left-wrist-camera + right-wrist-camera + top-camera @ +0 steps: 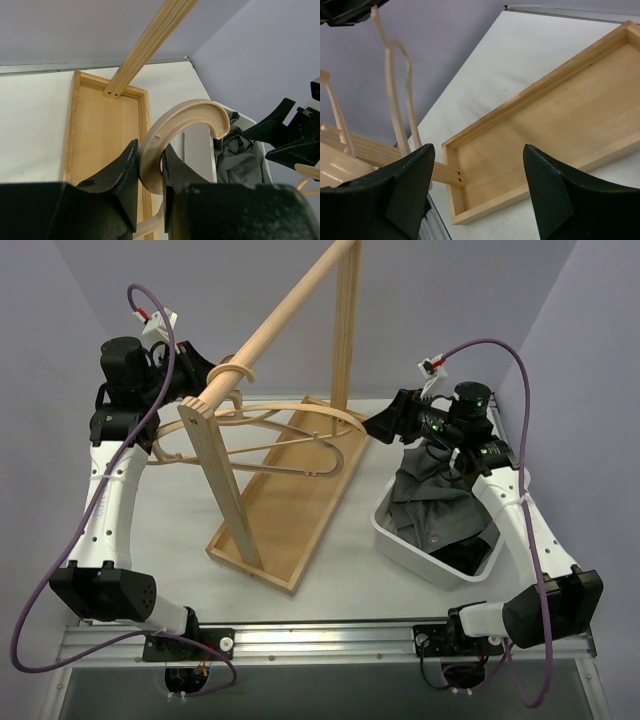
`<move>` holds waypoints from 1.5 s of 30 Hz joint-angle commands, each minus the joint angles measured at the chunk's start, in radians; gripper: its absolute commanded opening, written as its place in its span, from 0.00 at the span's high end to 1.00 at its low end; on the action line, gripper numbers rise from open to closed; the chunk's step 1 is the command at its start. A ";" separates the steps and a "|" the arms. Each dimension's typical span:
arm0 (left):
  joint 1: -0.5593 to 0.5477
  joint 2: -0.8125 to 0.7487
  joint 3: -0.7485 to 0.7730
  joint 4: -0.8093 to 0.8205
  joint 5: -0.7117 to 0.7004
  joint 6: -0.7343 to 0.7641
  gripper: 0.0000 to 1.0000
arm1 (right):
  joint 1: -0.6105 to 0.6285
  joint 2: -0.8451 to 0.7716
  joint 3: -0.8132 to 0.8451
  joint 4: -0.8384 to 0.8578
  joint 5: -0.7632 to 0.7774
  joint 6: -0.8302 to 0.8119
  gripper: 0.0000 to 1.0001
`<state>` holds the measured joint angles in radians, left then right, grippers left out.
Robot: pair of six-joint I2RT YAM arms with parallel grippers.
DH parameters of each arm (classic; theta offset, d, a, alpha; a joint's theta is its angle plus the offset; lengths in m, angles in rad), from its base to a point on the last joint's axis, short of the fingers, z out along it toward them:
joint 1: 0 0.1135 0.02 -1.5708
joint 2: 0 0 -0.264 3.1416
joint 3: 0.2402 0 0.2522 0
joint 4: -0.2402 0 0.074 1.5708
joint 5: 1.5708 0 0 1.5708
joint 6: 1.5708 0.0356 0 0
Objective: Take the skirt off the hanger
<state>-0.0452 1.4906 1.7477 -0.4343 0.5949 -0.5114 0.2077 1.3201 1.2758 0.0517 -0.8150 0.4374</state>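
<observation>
The dark grey skirt [440, 505] lies crumpled in a white bin [400, 540], off the hanger; the left wrist view shows it too [240, 155]. The pale wooden hanger [300, 410] is bare and hangs by its hook [190, 110] at the rack's rod [290, 300]. My left gripper [200, 380] [151, 146] is shut on the hook's lower curve. My right gripper [375, 428] [477, 150] hovers open with nothing between its fingers, just off the hanger's right end and above the bin's far-left corner. The hanger's thin bars [395, 90] show up left in the right wrist view.
The wooden rack stands mid-table on a long tray-like base [290, 510] [560, 130] [100, 125], with two uprights [225, 490] carrying the slanted rod. The bin sits at the right, close to the right arm. Grey walls close in both sides.
</observation>
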 commanded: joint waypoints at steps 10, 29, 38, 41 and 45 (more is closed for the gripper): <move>-0.053 0.068 0.130 0.037 -0.037 -0.010 0.98 | 0.183 0.067 0.046 0.088 -0.142 -0.045 0.36; -0.068 0.016 0.119 -0.023 -0.122 0.030 0.06 | 0.206 0.042 -0.013 0.108 0.020 -0.149 1.00; -0.062 -0.128 0.041 -0.109 -0.551 0.083 0.06 | 0.194 0.045 0.117 0.005 0.062 -0.258 1.00; -0.055 -0.170 -0.009 -0.132 -0.667 0.071 0.06 | 0.187 0.076 0.198 -0.029 0.076 -0.273 1.00; -0.042 -0.219 -0.059 -0.158 -0.751 0.068 0.06 | 0.170 0.100 0.290 -0.042 0.088 -0.272 1.00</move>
<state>-0.0994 1.2911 1.7191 -0.5514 -0.0162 -0.4564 0.3939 1.4063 1.4704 -0.0189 -0.7380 0.1909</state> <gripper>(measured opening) 0.940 0.049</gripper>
